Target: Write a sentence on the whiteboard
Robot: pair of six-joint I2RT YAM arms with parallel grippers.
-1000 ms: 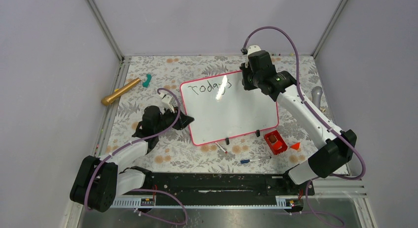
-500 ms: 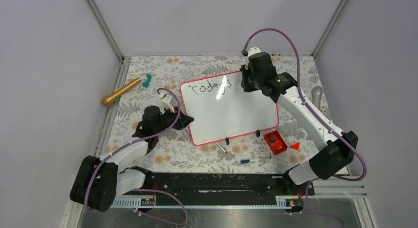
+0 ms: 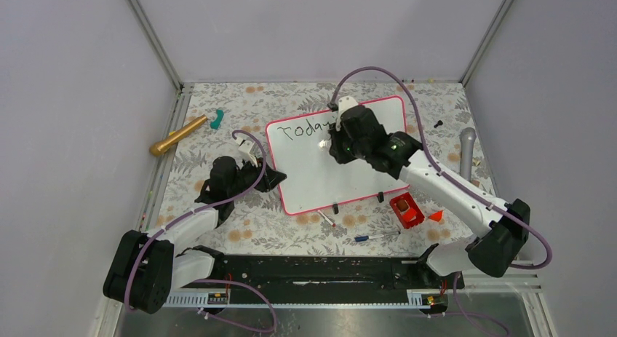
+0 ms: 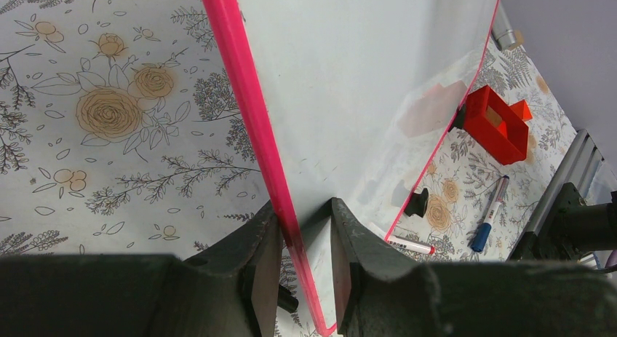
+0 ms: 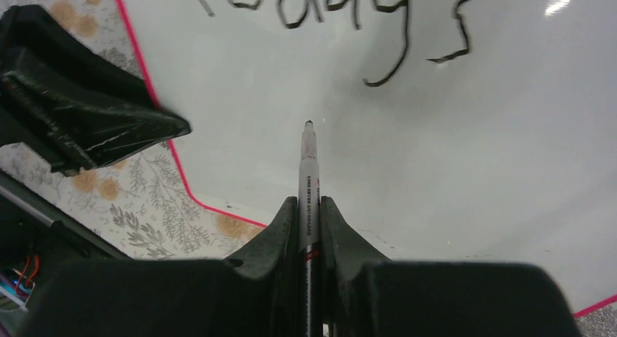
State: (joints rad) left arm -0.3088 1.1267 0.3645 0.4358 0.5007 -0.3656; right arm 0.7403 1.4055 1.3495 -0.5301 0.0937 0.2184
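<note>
Starting line two well means lowering the right gripper [image 5: 309,206], jaws clamped on the slim white black-tipped marker [image 5: 308,166], until its tip ahead meets bare glossy pink-framed whiteboard [image 5: 473,177] short of the black handwritten "Today's" [image 5: 342,9] farther ahead, left gripper [image 4: 300,224] jaws pinching the frame edge steady.

1. Overhead view: bright, even, diffuse light from above; shadows on the counter [image 3: 276,228] faint.
2. Whiteboard [image 3: 313,177]: glossy; one white glare spot near its upper middle.
3. Right wrist view: sentence [image 5: 399,53] slightly blurred; glare streak top right; grey shadow around the marker [image 5: 308,184]; right jaws dark, unfocused.
4. Left wrist view: red block [image 4: 486,126] mirrored palely in the board; left jaws underexposed.
</note>
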